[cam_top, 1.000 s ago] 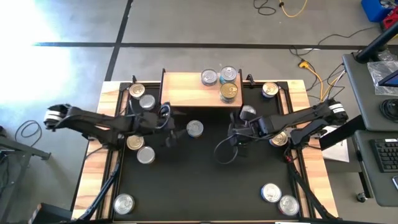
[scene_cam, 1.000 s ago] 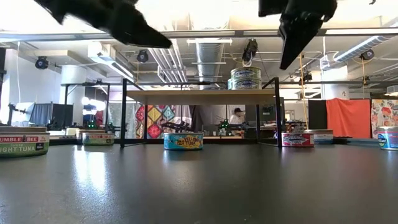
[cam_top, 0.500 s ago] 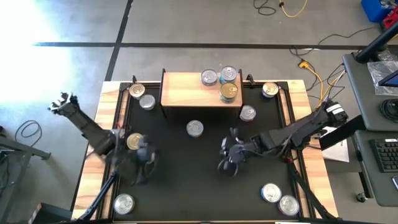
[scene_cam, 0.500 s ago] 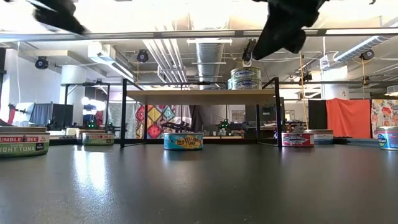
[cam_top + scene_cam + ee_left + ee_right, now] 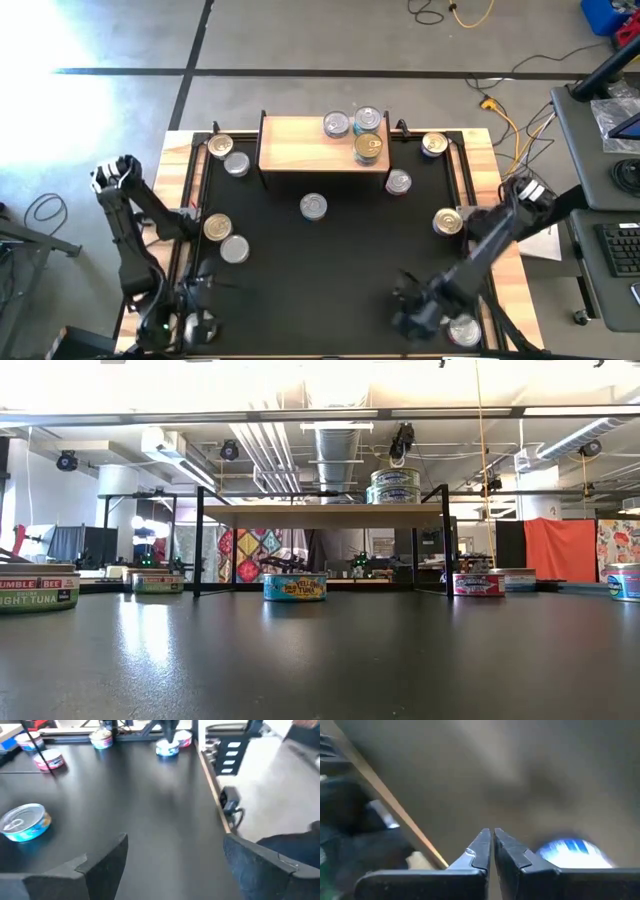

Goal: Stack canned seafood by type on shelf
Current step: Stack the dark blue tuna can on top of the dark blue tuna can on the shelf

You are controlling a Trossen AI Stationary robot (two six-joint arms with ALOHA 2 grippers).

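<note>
From above, you have pulled both arms back from the shelf (image 5: 322, 145) to the near edge of the bench (image 5: 330, 260); the left tool (image 5: 190, 312) and right tool (image 5: 415, 312) carry nothing, so stacking is paused. Three round metal tins (image 5: 358, 130) sit on the light-wood board; the others lie scattered on the matte black top.

At bench height, the arms have left the picture; two tins (image 5: 395, 485) stand stacked on the shelf.

Your left wrist shows its fingers (image 5: 107, 865) apart and empty, a silver-lidded tin (image 5: 24, 822) nearby.

Your right wrist shows fingers (image 5: 481, 851) pressed together.
</note>
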